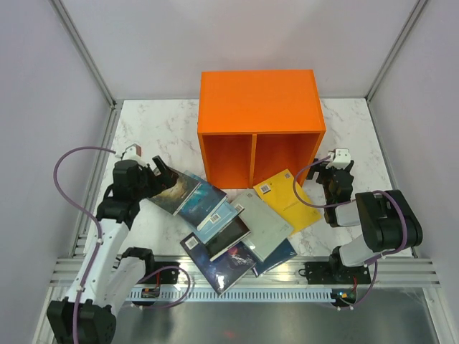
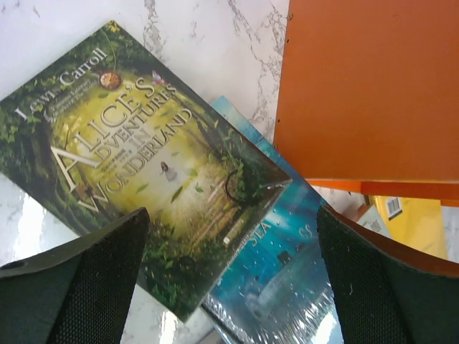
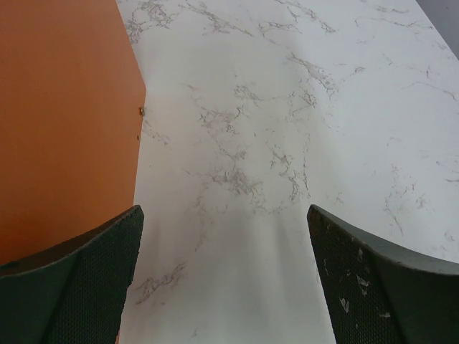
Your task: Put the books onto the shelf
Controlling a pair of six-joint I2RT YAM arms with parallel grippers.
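L gripper (image 2: 231,215) has its jaws spread wide with nothing btwn them, hanging right over the Alice in Wonderland book (image 2: 129,165), which is the 9 o'clock end of the books (image 1: 237,226). They're a loose overlapping fan on the marble table (image 1: 158,132), just at 6 o'clock of the orange shelf (image 1: 259,107). A teal-blue book (image 2: 287,258) pokes out from under the Alice one on its 3 o'clock side, in shiny wrap. Further along the fan is a grey-green book (image 1: 262,222), w/ a yellow book (image 1: 287,199) at its 1 o'clock, nearly at the mouth of the shelf's R cubby, and a dark space-type book (image 1: 222,265) at the 6 o'clock end, closest to the arm bases. Both cubbies face the arms. R gripper (image 3: 224,211) is also wide open and holding nothing. It sits over bare marble at 3 o'clock of the yellow book, apart from it, w/ the shelf's R side wall at its 10 o'clock.
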